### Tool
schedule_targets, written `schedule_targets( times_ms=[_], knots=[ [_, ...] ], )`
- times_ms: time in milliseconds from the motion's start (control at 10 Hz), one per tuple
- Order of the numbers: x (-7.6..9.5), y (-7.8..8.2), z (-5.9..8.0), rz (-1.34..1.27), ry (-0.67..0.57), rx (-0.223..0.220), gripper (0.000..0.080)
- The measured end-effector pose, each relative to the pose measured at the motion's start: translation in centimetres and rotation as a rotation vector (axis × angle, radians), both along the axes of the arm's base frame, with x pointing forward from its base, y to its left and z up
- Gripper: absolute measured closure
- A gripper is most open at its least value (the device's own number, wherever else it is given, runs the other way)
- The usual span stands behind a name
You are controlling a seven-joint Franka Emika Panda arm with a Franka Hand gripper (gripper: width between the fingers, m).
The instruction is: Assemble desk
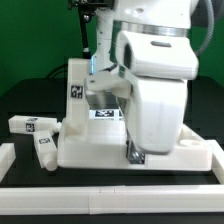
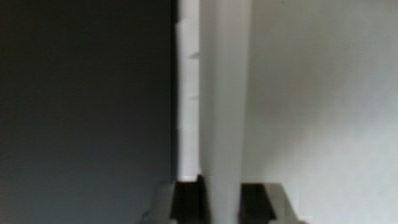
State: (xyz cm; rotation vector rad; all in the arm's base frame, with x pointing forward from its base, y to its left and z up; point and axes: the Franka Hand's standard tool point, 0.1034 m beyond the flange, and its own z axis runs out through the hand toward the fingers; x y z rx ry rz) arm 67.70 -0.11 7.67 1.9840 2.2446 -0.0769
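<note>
Loose legs (image 1: 22,124) – seemingly crowding tabletop (image 1: 85,145)

Arm (image 1: 155,80): glossy white shell in bulky rounded segments with soft corners. A grey band (image 1: 150,36) rings the joint between the upper and lower casings. Thin dark strands (image 1: 93,20) beside the far link; cable or rod, cannot tell. In the wrist view, gripper (image 2: 222,203) fingers (image 2: 263,203) are dark grey to black, blocky and flat-faced.
</note>
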Motion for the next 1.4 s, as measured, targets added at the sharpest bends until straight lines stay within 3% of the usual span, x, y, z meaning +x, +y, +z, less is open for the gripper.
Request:
schedule_targets(
  times_ms=[500,700,900,1400],
  knots=[
    [-0.5,-0.4,-0.6,-0.046,0.005,-0.004,0.0745],
    [-1.8,1.5,-2.0,-0.086,0.009,-0.003,0.0745],
    [-2.5,1.9,-3.2,-0.080,0.014,0.001,0.0745],
    [-2.1,2.5,-3.9,-0.091,0.029,-0.002,0.0745]
  ],
)
